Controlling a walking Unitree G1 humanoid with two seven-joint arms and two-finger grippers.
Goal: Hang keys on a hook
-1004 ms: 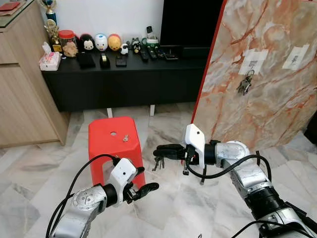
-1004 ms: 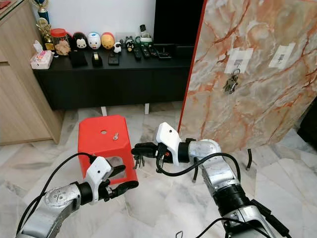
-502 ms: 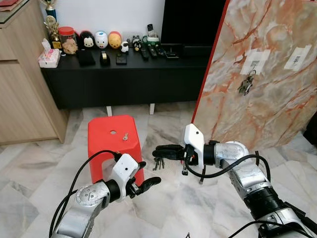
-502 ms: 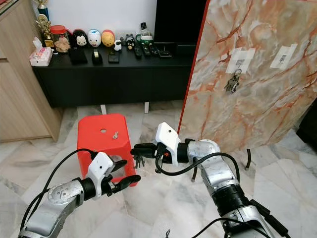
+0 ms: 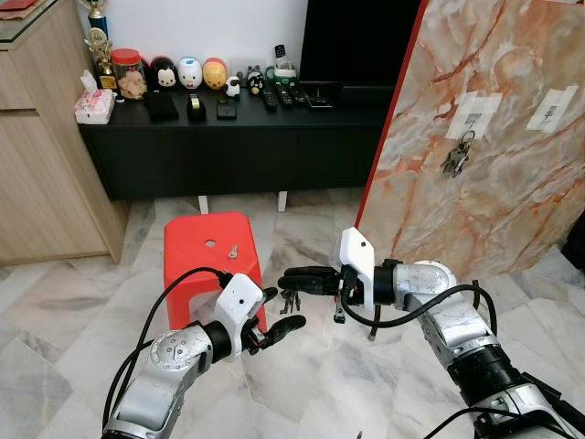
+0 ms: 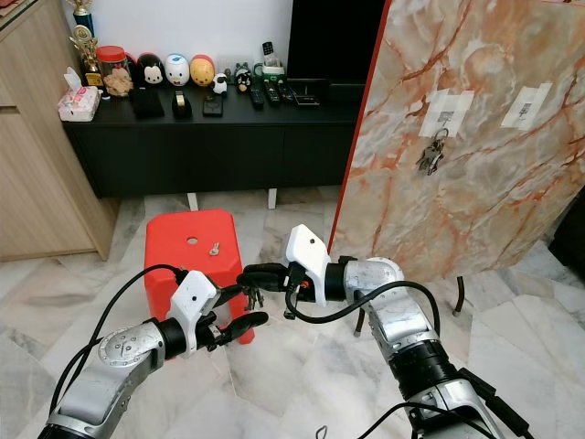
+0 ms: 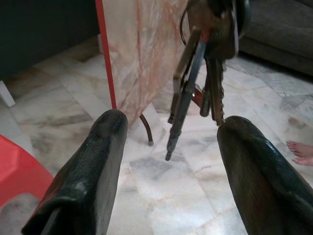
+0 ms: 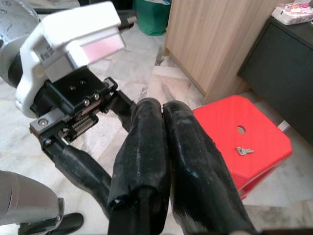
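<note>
My right gripper [image 5: 291, 276] is shut on a bunch of keys [image 5: 291, 300] that hangs from it over the floor, beside the red stool [image 5: 206, 261]. My left gripper [image 5: 279, 311] is open just below and to the left of the bunch. In the left wrist view the bunch of keys [image 7: 205, 58] dangles between its two spread fingers [image 7: 98, 166], not touching them. Two small keys lie on the stool's top. On the leaning marble board [image 5: 494, 192], another key bunch [image 5: 454, 155] hangs from a taped hook, and a second taped hook [image 5: 552, 108] is bare.
A long black cabinet [image 5: 228, 146] with figurines and remotes runs along the back wall. A wooden cupboard [image 5: 41, 165] stands at the left. The board's thin metal legs [image 5: 373, 325] stand on the marble floor. A person's bare foot [image 7: 303, 152] rests on the floor.
My left gripper has risen and moved right, up under the hanging keys. The right gripper has stayed in place with the bunch.
</note>
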